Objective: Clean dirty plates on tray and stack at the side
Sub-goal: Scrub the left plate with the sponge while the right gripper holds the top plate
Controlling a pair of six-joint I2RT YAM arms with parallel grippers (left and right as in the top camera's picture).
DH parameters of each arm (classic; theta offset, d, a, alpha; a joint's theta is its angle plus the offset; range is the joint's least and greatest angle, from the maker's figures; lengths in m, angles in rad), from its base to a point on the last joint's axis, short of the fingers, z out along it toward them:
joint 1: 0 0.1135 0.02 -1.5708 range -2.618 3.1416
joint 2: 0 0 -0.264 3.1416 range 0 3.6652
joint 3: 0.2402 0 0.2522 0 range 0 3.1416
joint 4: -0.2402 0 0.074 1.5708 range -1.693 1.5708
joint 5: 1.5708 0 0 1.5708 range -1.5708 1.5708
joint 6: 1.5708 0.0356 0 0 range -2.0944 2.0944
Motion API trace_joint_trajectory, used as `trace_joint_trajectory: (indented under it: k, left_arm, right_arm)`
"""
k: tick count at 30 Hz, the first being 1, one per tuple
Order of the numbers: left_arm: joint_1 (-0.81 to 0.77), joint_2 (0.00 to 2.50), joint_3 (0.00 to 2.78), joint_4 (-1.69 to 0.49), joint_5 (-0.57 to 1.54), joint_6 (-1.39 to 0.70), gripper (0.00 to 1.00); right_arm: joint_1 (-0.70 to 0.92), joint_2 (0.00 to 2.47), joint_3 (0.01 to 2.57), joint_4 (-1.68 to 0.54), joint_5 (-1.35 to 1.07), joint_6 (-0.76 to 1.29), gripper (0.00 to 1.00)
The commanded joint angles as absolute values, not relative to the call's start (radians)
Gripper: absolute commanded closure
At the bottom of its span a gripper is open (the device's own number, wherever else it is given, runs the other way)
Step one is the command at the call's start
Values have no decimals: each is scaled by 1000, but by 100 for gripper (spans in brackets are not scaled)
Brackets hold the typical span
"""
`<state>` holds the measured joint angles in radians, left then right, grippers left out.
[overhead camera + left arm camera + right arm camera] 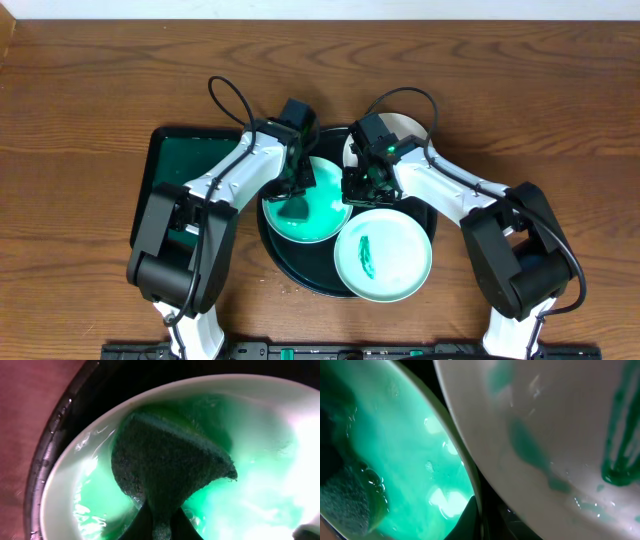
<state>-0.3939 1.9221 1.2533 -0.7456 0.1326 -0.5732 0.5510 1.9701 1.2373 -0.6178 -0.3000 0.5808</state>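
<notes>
Black round tray with raised rim (292, 268): sits mid-way across the brown wooden table (80, 100) and carries all three plates.
Left plate (325, 218), pale, washed bright green: on the tray's left half.
Dark green scouring sponge (296, 208): pressed onto that plate.
Left gripper (297, 195): clenched on the sponge.
Right gripper (358, 188): closed, tips at the green plate's right rim; whether they pinch it I cannot tell.
Front plate (395, 262), white, dark green smear: front right on the tray.
Rear plate (405, 128), white: partly hidden behind the right arm.
Dark green rectangular tray (165, 165): beside the black tray's left.

The left arm (235, 170) and right arm (440, 185) are white tubular links joined by bulky black joint housings (165, 245). A thin black cable (228, 95) loops from each wrist. A small green light (385, 150) glows on the right one.
</notes>
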Motion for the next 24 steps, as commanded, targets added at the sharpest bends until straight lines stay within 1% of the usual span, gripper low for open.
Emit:
trace_joint_trajectory:
  k: [1, 4, 7, 8, 12, 14, 17, 21, 24]
  left_arm:
    - [-399, 1954, 1232, -693, 258, -520, 93]
    - [-381, 1954, 1232, -680, 239, -521, 93]
    - [-369, 1954, 1232, -675, 125, -558, 93]
    - [-369, 1954, 1232, -675, 118, -559, 93]
    - [-384, 1954, 1232, -694, 132, -559, 93]
    - [-393, 1954, 1232, -710, 189, -559, 93]
    - [-432, 1954, 1232, -710, 332, -576, 93]
    - [-493, 1954, 1232, -672, 292, -661, 93]
    - [-501, 1954, 1232, -633, 244, -691, 93]
  right_arm:
    - [551, 1979, 1249, -618, -294, 579, 99]
    - [551, 1979, 1249, -620, -294, 579, 99]
    - [551, 1979, 1249, -620, -294, 579, 99]
    - [551, 1979, 1249, -620, -294, 579, 99]
    - [551, 1979, 1249, -620, -294, 579, 99]
    - [551, 1979, 1249, -620, -293, 579, 99]
    - [551, 1981, 1248, -617, -294, 579, 99]
    - [551, 1982, 1248, -617, -294, 579, 99]
    - [551, 1982, 1248, -618, -293, 579, 99]
